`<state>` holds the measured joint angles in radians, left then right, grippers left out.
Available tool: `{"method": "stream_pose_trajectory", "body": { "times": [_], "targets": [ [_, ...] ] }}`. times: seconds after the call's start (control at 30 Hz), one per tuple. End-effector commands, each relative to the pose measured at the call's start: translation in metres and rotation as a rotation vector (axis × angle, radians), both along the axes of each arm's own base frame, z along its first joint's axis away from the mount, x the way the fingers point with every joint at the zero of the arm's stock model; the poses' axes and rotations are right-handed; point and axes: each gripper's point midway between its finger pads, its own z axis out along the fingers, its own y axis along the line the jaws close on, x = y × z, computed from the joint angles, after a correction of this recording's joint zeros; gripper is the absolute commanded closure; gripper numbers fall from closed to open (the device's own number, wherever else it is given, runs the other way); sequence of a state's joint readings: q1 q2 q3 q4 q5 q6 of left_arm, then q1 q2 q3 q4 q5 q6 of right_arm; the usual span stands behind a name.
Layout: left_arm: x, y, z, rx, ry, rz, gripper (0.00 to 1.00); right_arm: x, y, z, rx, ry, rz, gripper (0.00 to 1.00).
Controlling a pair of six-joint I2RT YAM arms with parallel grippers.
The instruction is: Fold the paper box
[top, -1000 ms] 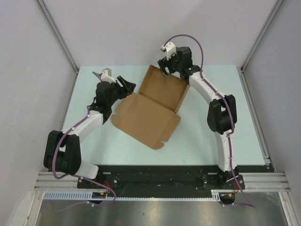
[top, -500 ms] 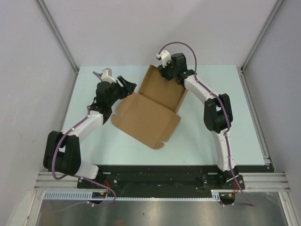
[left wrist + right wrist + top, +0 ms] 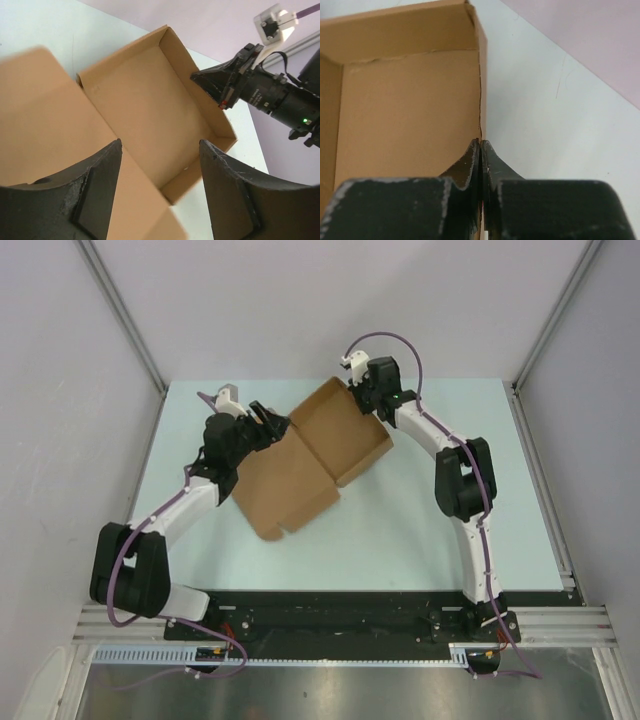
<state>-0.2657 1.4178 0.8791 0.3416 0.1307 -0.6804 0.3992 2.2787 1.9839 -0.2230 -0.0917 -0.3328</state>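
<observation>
The paper box [image 3: 318, 455] lies on the pale green table [image 3: 450, 530], a little toward 11 o'clock of the table's middle in the top view. Its long axis runs diagonally, from about 1 o'clock down to about 7 o'clock. The end toward 1 o'clock is the tray half [image 3: 340, 435], with its low side walls folded up and its open face upward. The end toward 7 o'clock is the flat lid panel [image 3: 283, 492], which lies spread on the table and joins the tray along a crease.

The right gripper [image 3: 362, 402] reaches in from 1 o'clock and is closed on the tray's far wall. In the right wrist view its fingertips [image 3: 473, 155] are pressed together, with the thin upper edge of that cardboard wall running straight out from between them. The left wrist view shows the same pinch from the other side, the dark jaws clamped on the rim of the wall near its middle.

The left gripper [image 3: 274, 420] sits at the 10 o'clock side of the box, above the crease where lid and tray meet. Its jaws stand wide apart and grip nothing. Its own camera looks between the two dark fingers [image 3: 97, 187] into the tray. Neither finger touches the cardboard.
</observation>
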Motion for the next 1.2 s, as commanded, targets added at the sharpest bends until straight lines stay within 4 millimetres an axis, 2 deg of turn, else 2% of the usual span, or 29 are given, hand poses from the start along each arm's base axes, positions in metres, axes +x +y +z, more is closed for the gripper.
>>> {"method": "stream_pose_trajectory", "body": {
  "times": [0.0,0.07,0.1,0.17,0.23,0.27,0.3,0.33,0.37,0.4,0.47,0.5,0.63,0.67,0.7,0.73,0.77,0.8,0.83,0.87,0.9,0.97,1.0,1.07,1.1,1.13,1.17],
  "targets": [
    [-0.009,-0.003,0.038,-0.016,-0.075,0.000,0.32,-0.009,-0.004,0.058,0.061,-0.057,-0.081,1.00],
    [-0.013,-0.004,0.044,-0.018,-0.082,0.002,0.33,-0.013,-0.007,0.063,0.078,-0.040,-0.116,1.00],
    [-0.015,-0.003,0.045,-0.014,-0.073,0.008,0.33,-0.014,-0.016,0.061,0.101,-0.005,-0.200,1.00],
    [-0.019,-0.004,0.050,-0.003,-0.079,0.009,0.33,-0.019,-0.022,0.066,0.154,0.042,-0.268,1.00],
    [-0.025,-0.002,0.054,0.006,-0.082,0.021,0.33,-0.030,-0.032,0.061,0.230,0.133,-0.387,1.00],
    [-0.026,-0.001,0.056,0.007,-0.086,0.024,0.33,-0.038,-0.035,0.049,0.241,0.176,-0.419,1.00],
    [-0.029,-0.001,0.056,0.008,-0.086,0.026,0.33,-0.045,-0.039,0.061,0.317,0.188,-0.493,1.00],
    [-0.033,-0.001,0.062,0.003,-0.101,0.024,0.33,-0.052,-0.042,0.058,0.340,0.204,-0.528,1.00],
    [-0.035,-0.001,0.062,0.000,-0.100,0.023,0.33,-0.064,-0.047,0.039,0.343,0.243,-0.577,1.00],
    [-0.037,-0.001,0.062,0.003,-0.096,0.022,0.33,-0.071,-0.049,0.057,0.399,0.220,-0.598,1.00],
    [-0.043,-0.003,0.066,-0.001,-0.103,0.014,0.32,-0.084,-0.050,0.059,0.481,0.228,-0.690,1.00],
    [-0.046,-0.003,0.065,0.002,-0.094,0.014,0.32,-0.097,-0.054,0.056,0.499,0.231,-0.715,1.00],
    [-0.061,-0.008,0.065,0.007,-0.092,0.001,0.31,-0.130,-0.043,0.054,0.631,0.269,-0.838,1.00],
    [-0.066,-0.009,0.058,0.017,-0.069,-0.002,0.31,-0.140,-0.034,0.053,0.635,0.258,-0.849,1.00],
    [-0.074,-0.015,0.060,0.017,-0.071,-0.021,0.30,-0.150,-0.033,0.045,0.629,0.261,-0.872,1.00],
    [-0.076,-0.013,0.056,0.027,-0.060,0.001,0.29,-0.157,-0.032,0.049,0.644,0.247,-0.895,1.00],
    [-0.081,-0.013,0.044,0.046,-0.027,0.005,0.28,-0.165,-0.034,0.046,0.670,0.234,-0.967,1.00],
    [-0.090,-0.019,0.044,0.051,-0.027,-0.007,0.28,-0.175,-0.025,0.041,0.673,0.241,-0.982,1.00],
    [-0.094,-0.019,0.039,0.053,-0.014,0.002,0.26,-0.185,-0.025,0.032,0.676,0.247,-1.020,1.00],
    [-0.097,-0.013,0.026,0.076,0.017,0.039,0.24,-0.191,-0.028,0.024,0.694,0.243,-1.083,1.00],
    [-0.104,-0.016,0.029,0.070,0.006,0.039,0.23,-0.201,-0.019,0.018,0.701,0.255,-1.095,1.00],
    [-0.112,-0.007,0.013,0.081,0.049,0.085,0.21,-0.214,-0.020,-0.001,0.672,0.249,-1.144,1.00],
    [-0.117,-0.003,0.020,0.066,0.031,0.096,0.20,-0.219,-0.015,-0.006,0.674,0.251,-1.149,1.00],
    [-0.122,0.006,0.019,0.060,0.033,0.134,0.17,-0.228,-0.004,-0.023,0.623,0.271,-1.127,0.82],
    [-0.124,0.015,0.029,0.055,0.002,0.165,0.16,-0.231,-0.001,-0.026,0.602,0.279,-1.113,0.76],
    [-0.125,0.019,0.032,0.060,-0.010,0.181,0.16,-0.235,0.003,-0.027,0.585,0.280,-1.092,0.65],
    [-0.126,0.023,0.035,0.063,-0.018,0.195,0.16,-0.236,0.003,-0.030,0.569,0.267,-1.083,0.59]
  ]
}}
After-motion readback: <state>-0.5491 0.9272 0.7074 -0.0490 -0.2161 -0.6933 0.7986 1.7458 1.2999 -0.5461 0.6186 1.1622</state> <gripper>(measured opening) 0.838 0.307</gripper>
